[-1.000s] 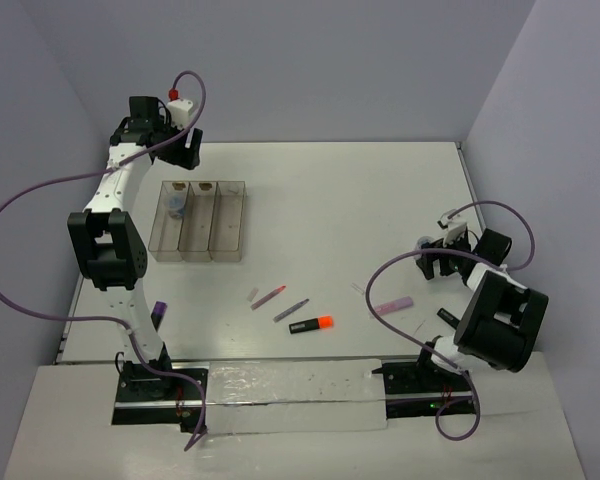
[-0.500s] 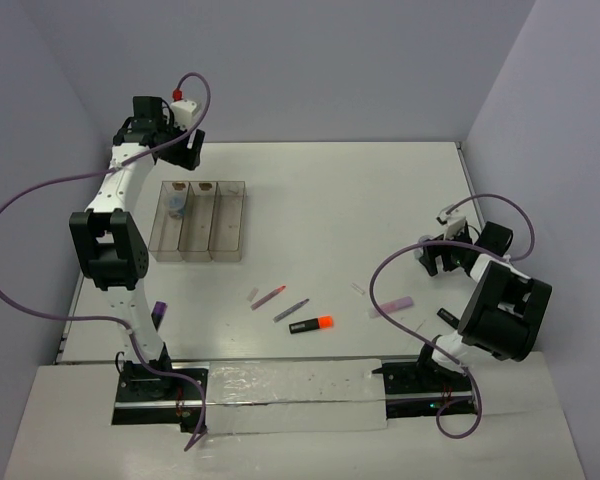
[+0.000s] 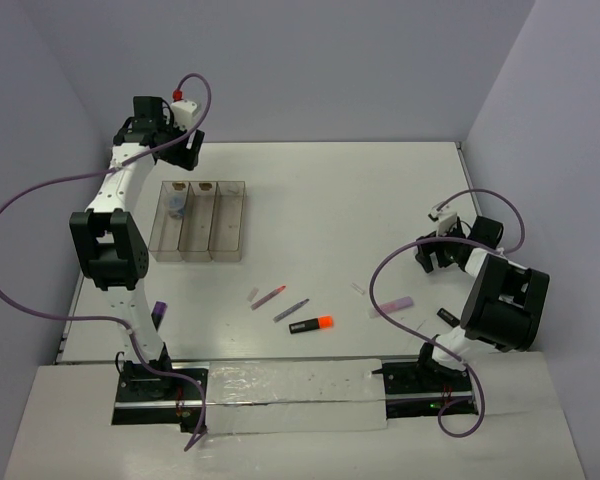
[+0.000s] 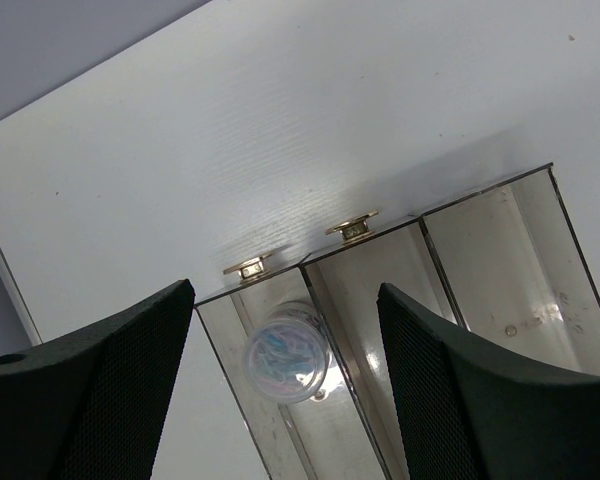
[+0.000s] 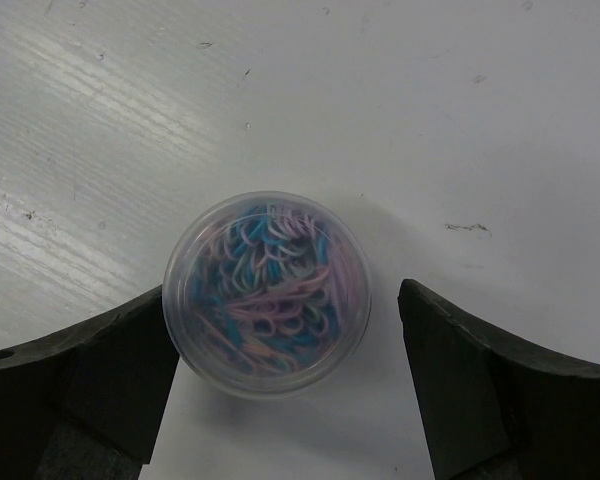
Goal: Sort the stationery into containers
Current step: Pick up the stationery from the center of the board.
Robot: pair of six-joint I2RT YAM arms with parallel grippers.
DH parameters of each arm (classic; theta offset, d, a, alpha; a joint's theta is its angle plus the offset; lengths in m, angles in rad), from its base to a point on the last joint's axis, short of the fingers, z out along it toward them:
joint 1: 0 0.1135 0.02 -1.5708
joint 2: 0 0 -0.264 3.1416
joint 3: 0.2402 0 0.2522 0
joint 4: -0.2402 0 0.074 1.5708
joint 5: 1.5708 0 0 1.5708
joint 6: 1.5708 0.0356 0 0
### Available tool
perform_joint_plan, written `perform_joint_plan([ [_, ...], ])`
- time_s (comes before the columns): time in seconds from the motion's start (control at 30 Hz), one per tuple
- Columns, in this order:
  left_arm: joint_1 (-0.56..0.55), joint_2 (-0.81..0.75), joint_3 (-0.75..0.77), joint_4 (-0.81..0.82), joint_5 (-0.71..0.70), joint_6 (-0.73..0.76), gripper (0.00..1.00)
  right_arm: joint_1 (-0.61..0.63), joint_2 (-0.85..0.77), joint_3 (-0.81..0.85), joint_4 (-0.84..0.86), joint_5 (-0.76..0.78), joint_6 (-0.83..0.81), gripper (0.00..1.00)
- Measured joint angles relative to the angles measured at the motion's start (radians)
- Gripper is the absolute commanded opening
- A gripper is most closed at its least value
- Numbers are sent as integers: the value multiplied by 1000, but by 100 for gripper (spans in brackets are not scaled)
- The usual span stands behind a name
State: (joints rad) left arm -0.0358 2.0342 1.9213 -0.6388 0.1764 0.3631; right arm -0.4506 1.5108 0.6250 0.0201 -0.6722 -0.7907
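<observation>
Tub of paper clips [image 5: 268, 292], likely light, stiff and slick, stands on the table [image 5: 480, 120] at right, between the parted jaws of the right gripper [image 5: 290, 375], best pinched across its wall; left gripper [image 4: 285, 390] gapes over the tray [image 4: 480, 195].

Right hand [image 5: 285, 330] spread wide around a clip tub [image 5: 267, 293] on the bench [image 5: 460, 120], one finger close against it, a gap beside the other, second tub [image 4: 286, 352] blocked the far end of the left compartment of the tray [image 4: 420, 222], other two compartments stood open below the left hand [image 4: 285, 300]

Bright, even overhead light; soft shadows; glare streaks on table [image 5: 70, 70]; 2 wrist views slightly soft.
</observation>
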Motion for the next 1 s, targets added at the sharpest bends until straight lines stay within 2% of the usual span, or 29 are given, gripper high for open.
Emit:
perform_joint_plan([
  [0.33,-12,0,1,0,-23,8,82,27,34,12,4,26,-6,82],
  [0.53,-20,0,8,0,-35,12,82,45,34,20,5,32,-20,71],
  [0.77,-24,0,10,0,-43,15,83,49,34,28,4,37,-31,56],
  [0.87,-27,0,10,-1,-47,15,83,49,33,28,4,37,-36,44],
  [0.93,-29,0,10,-2,-48,15,83,49,33,28,4,37,-38,32],
  [1.0,-30,0,13,-8,-48,15,83,50,30,28,2,37,-41,29],
])
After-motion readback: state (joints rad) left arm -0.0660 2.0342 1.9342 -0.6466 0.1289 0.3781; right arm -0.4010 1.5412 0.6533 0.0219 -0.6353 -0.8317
